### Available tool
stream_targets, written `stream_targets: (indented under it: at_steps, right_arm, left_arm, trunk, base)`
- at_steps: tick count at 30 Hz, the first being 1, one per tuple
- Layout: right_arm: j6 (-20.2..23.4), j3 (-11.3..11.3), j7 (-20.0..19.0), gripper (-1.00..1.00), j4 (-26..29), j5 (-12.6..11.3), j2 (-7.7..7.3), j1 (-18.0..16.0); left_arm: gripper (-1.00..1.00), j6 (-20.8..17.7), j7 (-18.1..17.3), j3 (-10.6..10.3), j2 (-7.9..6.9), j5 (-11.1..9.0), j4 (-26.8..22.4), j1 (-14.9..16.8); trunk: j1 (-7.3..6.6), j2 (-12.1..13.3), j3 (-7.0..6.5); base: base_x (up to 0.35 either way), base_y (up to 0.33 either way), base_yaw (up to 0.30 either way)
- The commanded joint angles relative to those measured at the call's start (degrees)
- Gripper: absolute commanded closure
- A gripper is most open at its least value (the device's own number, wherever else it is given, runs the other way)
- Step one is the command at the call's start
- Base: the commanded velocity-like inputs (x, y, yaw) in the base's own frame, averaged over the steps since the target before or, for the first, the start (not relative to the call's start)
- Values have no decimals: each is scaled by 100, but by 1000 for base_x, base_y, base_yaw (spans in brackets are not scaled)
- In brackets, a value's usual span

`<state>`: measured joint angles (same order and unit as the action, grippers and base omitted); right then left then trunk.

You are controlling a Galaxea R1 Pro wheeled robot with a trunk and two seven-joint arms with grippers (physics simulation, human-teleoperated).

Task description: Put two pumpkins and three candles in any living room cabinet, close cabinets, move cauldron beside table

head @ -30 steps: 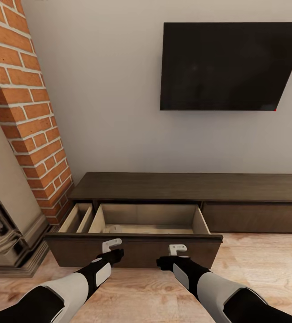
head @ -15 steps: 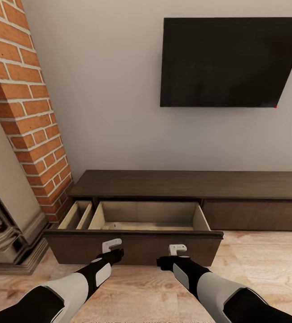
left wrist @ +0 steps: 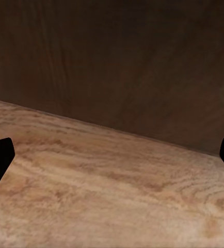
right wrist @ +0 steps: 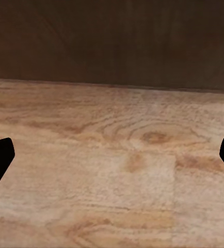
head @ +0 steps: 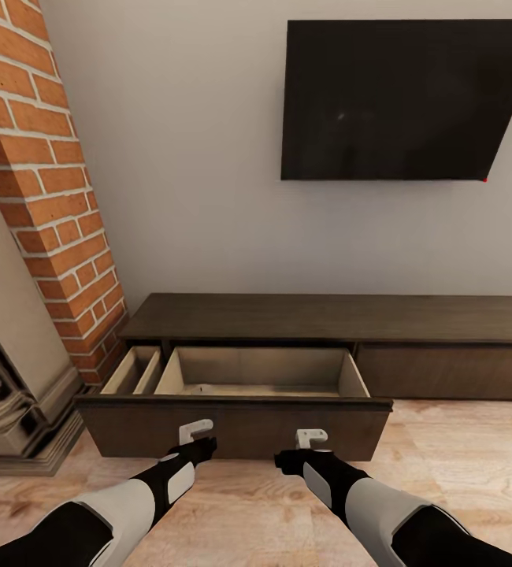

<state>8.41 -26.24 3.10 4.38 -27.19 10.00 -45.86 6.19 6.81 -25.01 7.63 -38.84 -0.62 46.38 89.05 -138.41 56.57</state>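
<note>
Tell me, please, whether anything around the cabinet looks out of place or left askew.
One thing stands out: the cabinet's left drawer is pulled fully out over the wooden floor, while the panel to its right sits flush. The part of its inside that shows looks bare. Nothing looks spilled or damaged.

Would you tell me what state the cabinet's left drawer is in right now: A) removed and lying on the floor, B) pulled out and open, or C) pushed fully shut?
B: the cabinet's left drawer stands pulled out, its pale interior visible from above.
</note>
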Motion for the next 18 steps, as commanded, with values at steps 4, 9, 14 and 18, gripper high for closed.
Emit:
stream_targets:
  at_steps: [4,9,14,18]
  right_arm:
    - [29,-48,32,-100,10,-49,0,-2]
    - [29,-48,32,-100,10,-49,0,-2]
    - [29,-48,31,-100,10,-49,0,-2]
    - [27,-48,32,-100,10,-49,0,-2]
  left_arm:
    - [-100,14,22,-48,2,-36,3,3]
    - [-100,14,22,-48,-3,-33,2,3]
    - [-100,14,22,-48,-6,-34,3,3]
    - [-100,14,22,-48,-7,-29,1,3]
  trunk:
    - [-1,-2,5]
    - [-1,-2,5]
    - [-1,-2,5]
    - [-1,-2,5]
  base:
    - [0,0,0]
    - [0,0,0]
    - [100,-13,0]
    - [276,-60,0]
